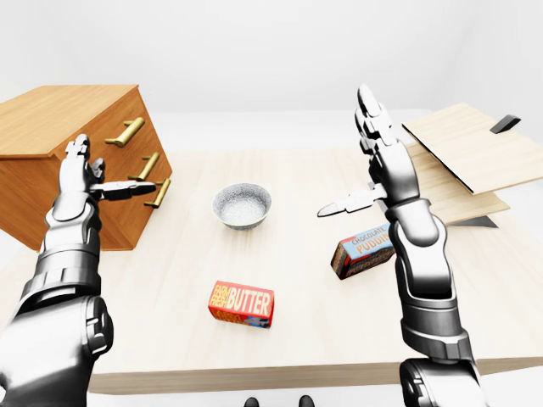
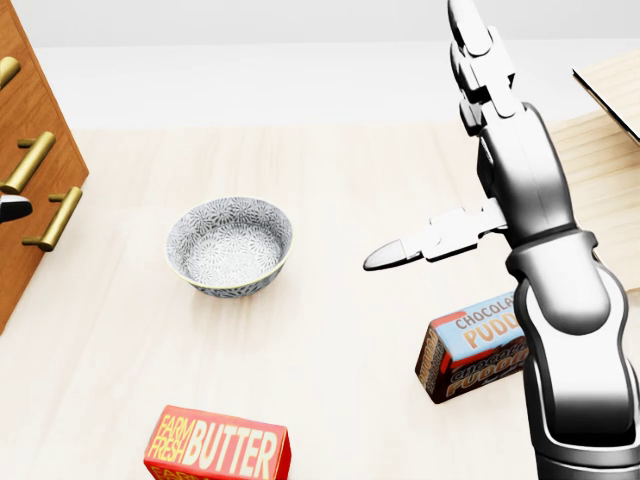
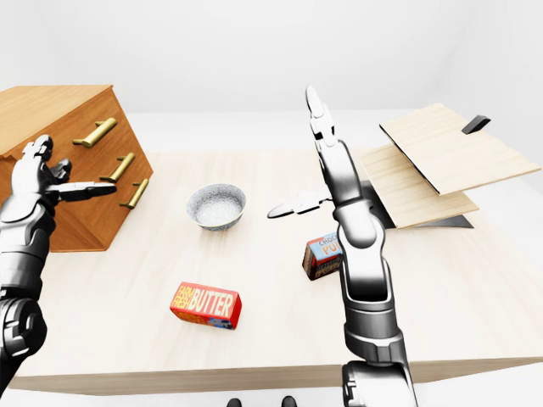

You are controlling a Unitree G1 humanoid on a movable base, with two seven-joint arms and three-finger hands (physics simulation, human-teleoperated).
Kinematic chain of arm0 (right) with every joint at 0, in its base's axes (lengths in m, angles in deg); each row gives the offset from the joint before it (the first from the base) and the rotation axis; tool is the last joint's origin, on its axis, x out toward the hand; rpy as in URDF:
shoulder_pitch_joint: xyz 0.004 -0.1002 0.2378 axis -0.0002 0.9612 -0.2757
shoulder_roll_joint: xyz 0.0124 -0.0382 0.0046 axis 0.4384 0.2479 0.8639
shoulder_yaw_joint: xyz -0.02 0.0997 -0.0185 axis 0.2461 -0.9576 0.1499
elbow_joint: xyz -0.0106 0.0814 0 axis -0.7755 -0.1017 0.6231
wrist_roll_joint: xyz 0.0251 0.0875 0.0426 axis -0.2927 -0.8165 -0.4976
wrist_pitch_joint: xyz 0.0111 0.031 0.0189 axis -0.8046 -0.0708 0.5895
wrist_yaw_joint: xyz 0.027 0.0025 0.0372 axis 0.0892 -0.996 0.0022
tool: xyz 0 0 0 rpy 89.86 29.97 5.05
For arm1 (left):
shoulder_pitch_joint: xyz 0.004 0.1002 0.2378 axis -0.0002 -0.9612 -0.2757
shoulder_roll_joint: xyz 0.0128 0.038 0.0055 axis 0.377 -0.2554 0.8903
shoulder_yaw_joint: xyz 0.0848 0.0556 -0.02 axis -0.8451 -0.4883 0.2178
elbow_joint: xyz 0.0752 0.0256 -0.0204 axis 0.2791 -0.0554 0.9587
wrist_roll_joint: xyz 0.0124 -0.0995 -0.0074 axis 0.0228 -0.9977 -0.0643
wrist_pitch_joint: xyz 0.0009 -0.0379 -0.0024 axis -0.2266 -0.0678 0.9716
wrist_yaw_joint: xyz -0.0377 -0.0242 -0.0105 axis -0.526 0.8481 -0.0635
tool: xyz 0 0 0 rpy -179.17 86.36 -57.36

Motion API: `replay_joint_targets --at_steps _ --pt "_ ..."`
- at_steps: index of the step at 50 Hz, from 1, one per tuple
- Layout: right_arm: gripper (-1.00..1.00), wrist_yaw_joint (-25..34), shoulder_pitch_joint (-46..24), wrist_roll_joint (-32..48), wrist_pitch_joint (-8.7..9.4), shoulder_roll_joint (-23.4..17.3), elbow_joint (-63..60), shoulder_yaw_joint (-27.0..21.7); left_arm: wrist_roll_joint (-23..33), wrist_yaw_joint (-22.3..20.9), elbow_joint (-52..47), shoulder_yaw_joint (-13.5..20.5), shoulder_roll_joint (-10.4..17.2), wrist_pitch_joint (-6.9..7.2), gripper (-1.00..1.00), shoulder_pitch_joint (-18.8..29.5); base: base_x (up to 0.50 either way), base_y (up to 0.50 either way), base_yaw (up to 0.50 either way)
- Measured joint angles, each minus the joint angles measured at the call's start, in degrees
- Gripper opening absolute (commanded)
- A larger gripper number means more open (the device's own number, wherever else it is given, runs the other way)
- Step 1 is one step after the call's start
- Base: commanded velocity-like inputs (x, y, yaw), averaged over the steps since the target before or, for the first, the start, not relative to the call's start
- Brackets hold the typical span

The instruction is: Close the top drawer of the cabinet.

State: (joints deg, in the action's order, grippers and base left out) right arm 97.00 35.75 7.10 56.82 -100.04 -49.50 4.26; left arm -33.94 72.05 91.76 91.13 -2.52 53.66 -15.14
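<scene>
A wooden cabinet (image 1: 59,136) stands on the table (image 1: 297,174) at the left of the eye views, its face carrying three brass handles. The top drawer's handle (image 1: 125,132) is the highest; the drawer fronts look near flush, and I cannot tell how far the top one stands out. My left hand (image 1: 102,170) is open before the cabinet's face, fingers up, thumb tip between the middle and bottom handles and below the top one. My right hand (image 1: 348,157) is open and empty, raised over the table's right half.
A patterned bowl (image 1: 242,206) sits mid-table. A red butter box (image 1: 242,305) lies nearer the bottom of the view. A chocolate pudding box (image 1: 363,253) lies under my right forearm. Stacked wooden boards (image 1: 462,153) lie at the right.
</scene>
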Motion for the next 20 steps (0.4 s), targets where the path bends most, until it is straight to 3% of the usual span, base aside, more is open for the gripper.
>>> replay_joint_targets --at_steps 20 --pt "1.00 0.54 1.28 0.34 0.00 0.18 -3.44 -0.18 0.67 0.14 6.25 2.30 -0.33 0.00 1.00 4.64 0.00 0.00 0.00"
